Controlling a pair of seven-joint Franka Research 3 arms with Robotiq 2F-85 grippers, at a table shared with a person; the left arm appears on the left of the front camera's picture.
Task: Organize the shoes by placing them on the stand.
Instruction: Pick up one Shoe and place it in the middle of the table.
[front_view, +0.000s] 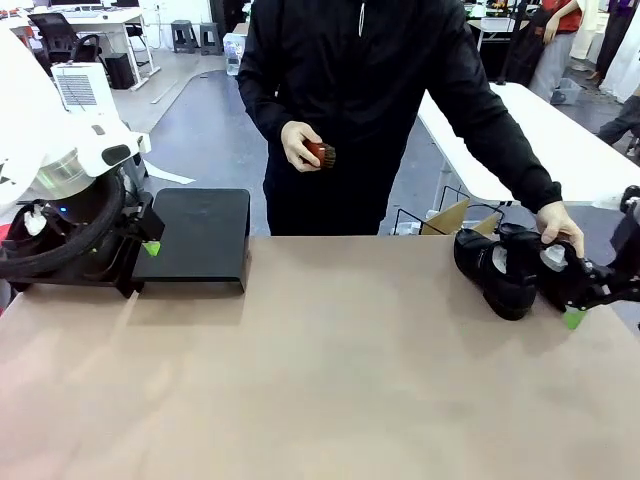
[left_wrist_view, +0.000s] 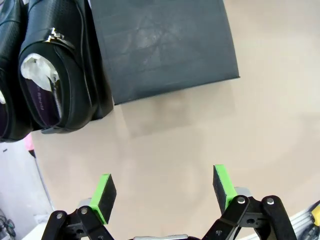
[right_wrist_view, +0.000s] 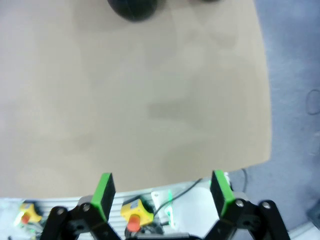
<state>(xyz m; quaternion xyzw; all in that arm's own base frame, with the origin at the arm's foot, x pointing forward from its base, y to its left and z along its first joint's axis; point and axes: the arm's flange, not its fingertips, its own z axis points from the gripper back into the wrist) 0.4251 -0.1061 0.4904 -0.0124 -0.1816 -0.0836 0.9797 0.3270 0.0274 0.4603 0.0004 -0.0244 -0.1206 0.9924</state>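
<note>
At the far left the robot's left hand (front_view: 148, 245) hangs high over the bench beside the near-left end of the stand (front_view: 205, 235), a flat black platform on the tan bench (front_view: 320, 380). From the front the arm's bulk hides that end. The left wrist view opens it up: 2 shoes (left_wrist_view: 57, 75) sit side by side on the stand (left_wrist_view: 165, 45), touching, with white paper stuffed in their mouths and the platform bare beside them. There the left hand (left_wrist_view: 164, 192) has its green pads wide apart with nothing between them, over bare bench (left_wrist_view: 165, 145), near the stand's edge but apart from the shoes.

In the middle a person in black stands at the far side, holding a small brush (front_view: 322, 154) in one fist at the waist. The other arm reaches right, fingers (front_view: 565, 232) resting on 2 more shoes (front_view: 495, 270) that stand together on the bench, well apart from the stand.

At the far right the robot's right hand (front_view: 580, 300) is well short of the nearer shoe of that pair, its green pads well above the bench. In its own wrist view the right hand (right_wrist_view: 161, 195) has its pads spread wide and empty over bare bench (right_wrist_view: 125, 100). A rounded black shoe toe (right_wrist_view: 134, 9) lies at the top, well ahead of the fingertips, and past the bench's edge is grey floor (right_wrist_view: 295, 75).
</note>
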